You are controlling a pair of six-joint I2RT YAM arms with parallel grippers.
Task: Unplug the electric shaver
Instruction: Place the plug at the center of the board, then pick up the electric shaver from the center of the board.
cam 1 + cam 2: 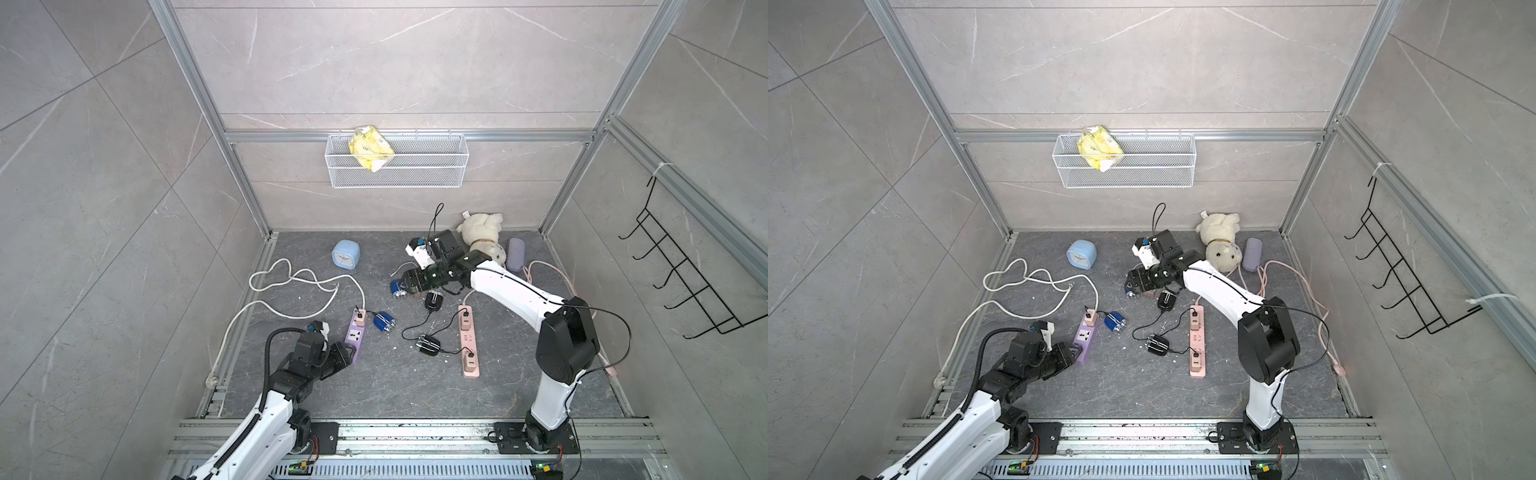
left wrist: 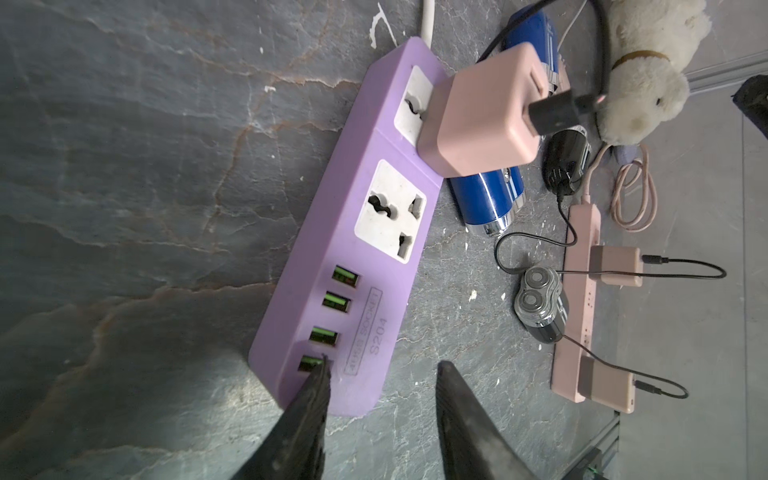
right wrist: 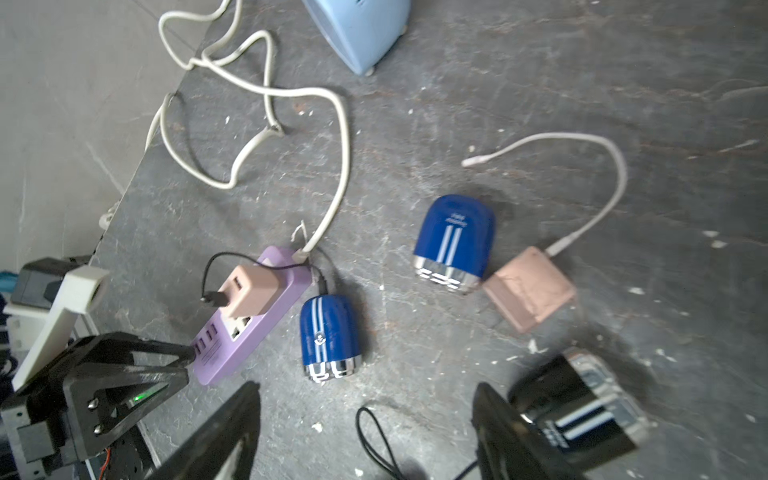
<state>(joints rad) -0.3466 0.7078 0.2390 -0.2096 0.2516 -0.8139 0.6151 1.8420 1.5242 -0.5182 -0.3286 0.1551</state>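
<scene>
- Shaver (image 3: 330, 332), blue with white stripes, lies on the dark floor just beside the purple strip (image 2: 316, 257). A black cable runs from it to a pink adapter (image 2: 482, 112) seated in the strip's end socket.
- Wire basket (image 1: 399, 176) on the back wall holds a yellow packet (image 1: 370, 147); its green print is too small to read.
- Pink strip (image 1: 468, 338) carries two adapters, each cabled to a black shaver (image 1: 428, 344) lying beside it.
- Purple strip's face reads "USB SOCKET" and "S204" beside four green ports.
- Right gripper (image 3: 365, 386) hangs over the floor, jaws wide apart and empty, near a second blue shaver (image 3: 455, 241).
- Left gripper (image 2: 384, 365) stands about half open, holding nothing. One fingertip (image 2: 318, 378) is over the purple strip's last port and its partner is beside the strip.
- Loose adapter (image 3: 530, 286), white cable attached, lies just beside the second blue shaver, whose small white lettering is illegible.
</scene>
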